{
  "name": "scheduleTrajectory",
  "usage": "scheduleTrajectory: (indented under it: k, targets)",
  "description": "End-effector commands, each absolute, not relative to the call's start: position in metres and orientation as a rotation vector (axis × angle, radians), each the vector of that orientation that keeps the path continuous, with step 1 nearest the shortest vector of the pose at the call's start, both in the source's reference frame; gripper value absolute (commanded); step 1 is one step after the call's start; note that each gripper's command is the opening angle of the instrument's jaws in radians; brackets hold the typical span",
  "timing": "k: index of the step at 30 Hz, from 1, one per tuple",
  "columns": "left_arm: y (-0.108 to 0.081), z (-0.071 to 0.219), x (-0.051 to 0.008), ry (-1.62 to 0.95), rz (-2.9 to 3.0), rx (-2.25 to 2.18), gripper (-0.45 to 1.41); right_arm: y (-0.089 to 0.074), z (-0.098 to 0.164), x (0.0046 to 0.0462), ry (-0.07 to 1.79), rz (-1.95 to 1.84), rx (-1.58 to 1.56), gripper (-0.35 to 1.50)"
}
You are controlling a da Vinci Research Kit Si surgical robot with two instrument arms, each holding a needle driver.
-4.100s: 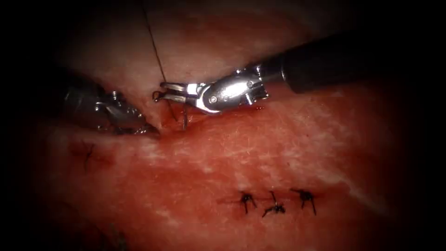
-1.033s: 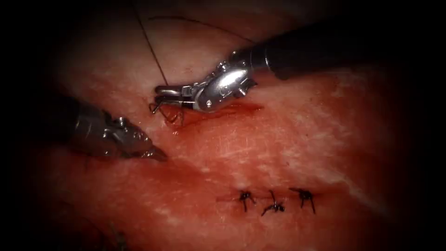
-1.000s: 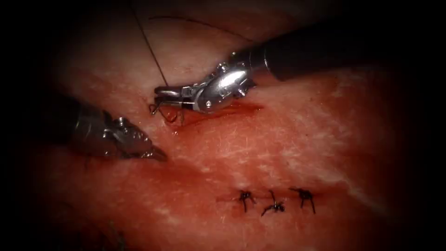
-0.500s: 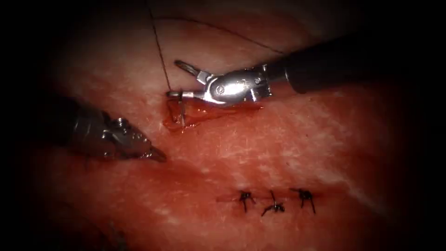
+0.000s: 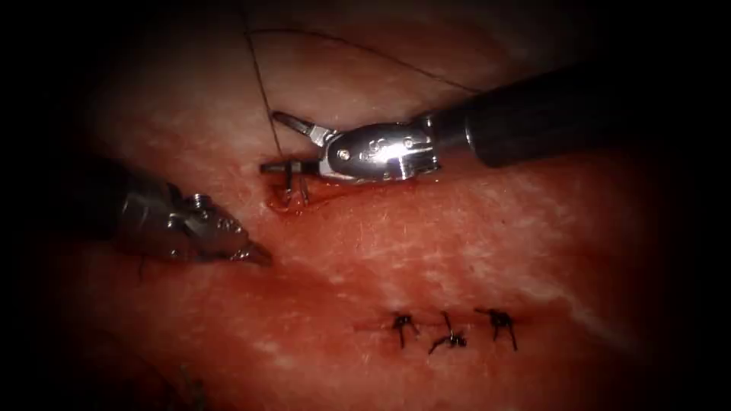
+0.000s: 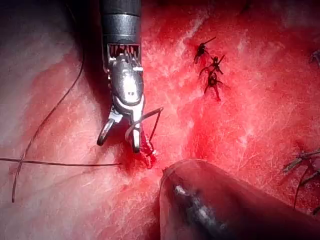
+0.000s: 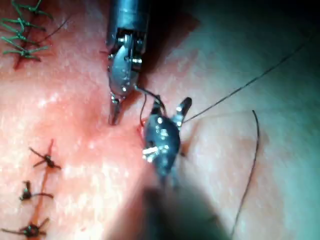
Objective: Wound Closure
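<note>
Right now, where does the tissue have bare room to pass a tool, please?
Free: the tissue between the right tool, open and empty, and the knotted stitches. Crowded: left end of the cut, with the needle in tissue, thread, and the left tool, shut, empty.

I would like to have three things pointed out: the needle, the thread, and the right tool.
needle (image 5: 290, 178), endoscope view: on the part standing up out of the tissue.
thread (image 5: 261, 84), endoscope view: on the strand rising above the cut.
right tool (image 5: 283, 143), endoscope view: midway between its open jaw tips.
</note>
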State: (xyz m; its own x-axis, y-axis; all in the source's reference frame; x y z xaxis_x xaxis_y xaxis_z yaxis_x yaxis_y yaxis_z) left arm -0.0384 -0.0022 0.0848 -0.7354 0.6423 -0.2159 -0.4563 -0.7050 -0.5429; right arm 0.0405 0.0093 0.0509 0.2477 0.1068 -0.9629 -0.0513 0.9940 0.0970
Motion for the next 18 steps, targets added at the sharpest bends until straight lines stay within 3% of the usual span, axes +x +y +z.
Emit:
scheduleTrajectory:
  k: [1,3,5,10,13,14,15,18]
  targets:
    - [-0.0030,0.0853,-0.0389,-0.624,2.389,-0.526,-0.45,0.0085,0.0514,0.0413,1.329,0.085,0.049,0.37]
    - [-0.0030,0.0853,-0.0389,-0.624,2.389,-0.526,-0.45,0.0084,0.0516,0.0412,1.338,0.048,0.045,0.19]
    - [-0.0030,0.0853,-0.0388,-0.624,2.389,-0.526,-0.45,0.0085,0.0517,0.0410,1.339,0.032,0.050,0.12]
    - [-0.0030,0.0853,-0.0389,-0.624,2.390,-0.526,-0.45,0.0089,0.0518,0.0402,1.336,0.018,0.038,0.12]
    - [-0.0030,0.0853,-0.0389,-0.624,2.389,-0.526,-0.45,0.0090,0.0516,0.0398,1.334,0.013,0.036,0.27]
    - [-0.0030,0.0853,-0.0389,-0.624,2.389,-0.526,-0.45,0.0091,0.0515,0.0397,1.333,0.015,0.035,0.39]
    - [-0.0030,0.0853,-0.0389,-0.624,2.389,-0.526,-0.45,0.0091,0.0513,0.0396,1.330,0.019,0.033,0.62]
    - [-0.0029,0.0854,-0.0389,-0.624,2.389,-0.526,-0.45,0.0093,0.0507,0.0396,1.331,0.022,0.037,0.94]
